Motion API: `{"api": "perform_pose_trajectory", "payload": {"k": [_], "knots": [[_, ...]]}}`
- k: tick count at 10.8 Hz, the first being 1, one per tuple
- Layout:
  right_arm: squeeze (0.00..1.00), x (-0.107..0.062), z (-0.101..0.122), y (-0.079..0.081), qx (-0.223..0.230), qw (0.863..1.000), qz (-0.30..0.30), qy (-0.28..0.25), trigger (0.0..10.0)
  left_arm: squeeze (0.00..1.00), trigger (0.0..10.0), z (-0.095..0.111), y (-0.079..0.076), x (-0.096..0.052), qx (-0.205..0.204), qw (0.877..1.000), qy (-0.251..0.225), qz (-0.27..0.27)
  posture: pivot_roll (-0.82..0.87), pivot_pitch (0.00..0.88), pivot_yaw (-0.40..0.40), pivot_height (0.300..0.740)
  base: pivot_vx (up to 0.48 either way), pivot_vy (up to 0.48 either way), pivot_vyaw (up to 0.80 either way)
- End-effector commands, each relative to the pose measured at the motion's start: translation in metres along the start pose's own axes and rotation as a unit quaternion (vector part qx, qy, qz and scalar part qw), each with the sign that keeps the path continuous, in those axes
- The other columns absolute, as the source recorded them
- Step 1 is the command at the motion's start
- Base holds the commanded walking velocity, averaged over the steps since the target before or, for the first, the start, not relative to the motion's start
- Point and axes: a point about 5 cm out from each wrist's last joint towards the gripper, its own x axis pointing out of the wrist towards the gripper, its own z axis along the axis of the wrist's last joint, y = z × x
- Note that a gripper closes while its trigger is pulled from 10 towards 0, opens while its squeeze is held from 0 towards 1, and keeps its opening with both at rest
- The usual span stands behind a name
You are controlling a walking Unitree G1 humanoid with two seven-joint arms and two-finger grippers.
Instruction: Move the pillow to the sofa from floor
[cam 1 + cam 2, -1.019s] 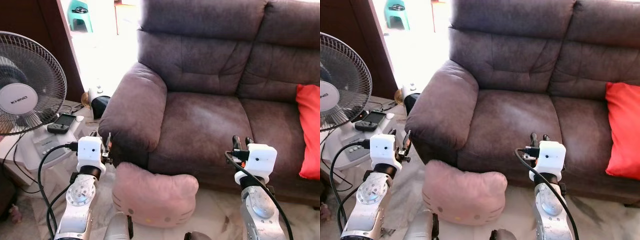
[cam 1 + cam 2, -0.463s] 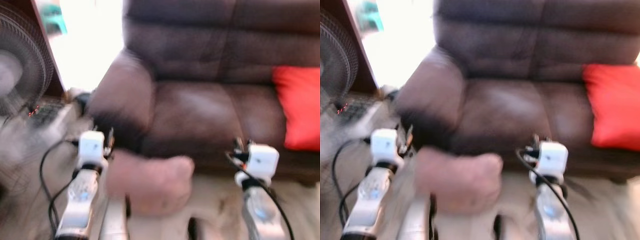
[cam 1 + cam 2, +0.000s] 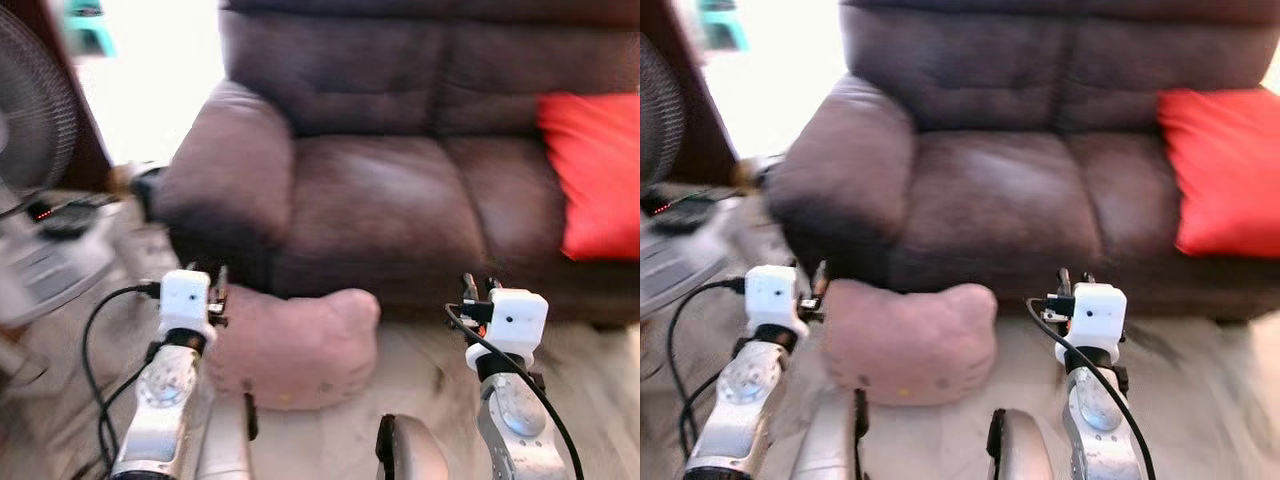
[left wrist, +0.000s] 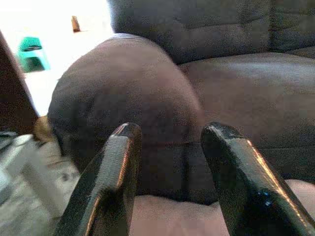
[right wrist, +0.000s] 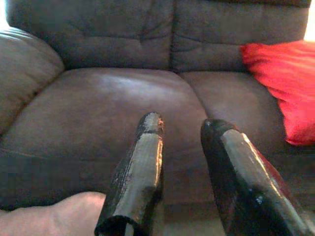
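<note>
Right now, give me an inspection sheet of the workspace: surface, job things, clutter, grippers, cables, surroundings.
Surface: pale floor in front of the sofa.
Job things: pink pillow lies on the floor against the sofa's front, below the armrest; brown sofa, its near seat bare.
Clutter: red cushion on the sofa's far seat.
Grippers: left gripper open, pointing at the sofa's armrest, holding nothing; right gripper open, pointing at the sofa seat, holding nothing.
Cables: black cable loops beside the left arm; another runs down the right arm.
Surroundings: fan to the left, blurred; bright doorway behind it.
</note>
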Motion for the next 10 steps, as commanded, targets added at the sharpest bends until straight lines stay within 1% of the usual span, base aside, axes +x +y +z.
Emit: {"api": "perform_pose_trajectory", "payload": {"k": [1, 3, 5, 6, 8, 10], "knots": [[0.0, 0.0006, 0.0012, 0.0001, 0.001, 1.0, 0.003, -0.002, 10.0, 0.0, 10.0, 0.0002, -0.0008, 0.0012, -0.003, 1.0, 0.005, -0.005, 0.02, 0.022, -0.051, 0.573, 0.0, 0.0, 0.0], [0.0, 0.0017, 0.0009, 0.0006, -0.001, 1.0, 0.001, 0.005, 10.0, 0.0, 10.0, 0.0005, 0.0001, 0.0009, -0.003, 1.0, 0.003, -0.001, 0.02, 0.023, -0.052, 0.573, 0.0, 0.0, 0.0], [0.0, 0.0026, 0.0004, 0.0012, -0.003, 1.0, 0.001, 0.008, 10.0, 0.0, 10.0, 0.0009, 0.0012, 0.0011, -0.003, 1.0, 0.003, 0.001, 0.02, 0.024, -0.051, 0.553, 0.0, 0.0, 0.0], [0.0, 0.0027, 0.0007, 0.002, 0.0, 1.0, 0.002, 0.007, 10.0, 0.0, 10.0, 0.0011, 0.0007, 0.0013, -0.003, 1.0, 0.003, 0.0, 0.02, 0.024, -0.051, 0.528, 0.0, 0.0, 0.0], [0.0, 0.0023, -0.0006, 0.0028, -0.004, 1.0, 0.007, 0.011, 10.0, 0.0, 10.0, 0.0009, 0.0002, 0.0012, -0.003, 1.0, 0.003, 0.0, 0.02, 0.025, -0.053, 0.498, 0.0, 0.0, 0.0], [0.0, 0.0011, -0.0003, 0.0037, 0.003, 1.0, 0.013, 0.006, 10.0, 0.0, 10.0, 0.0001, -0.0006, 0.0015, 0.0, 1.0, 0.007, -0.003, 0.02, 0.027, -0.052, 0.498, 0.0, 0.0, 0.0]]}}
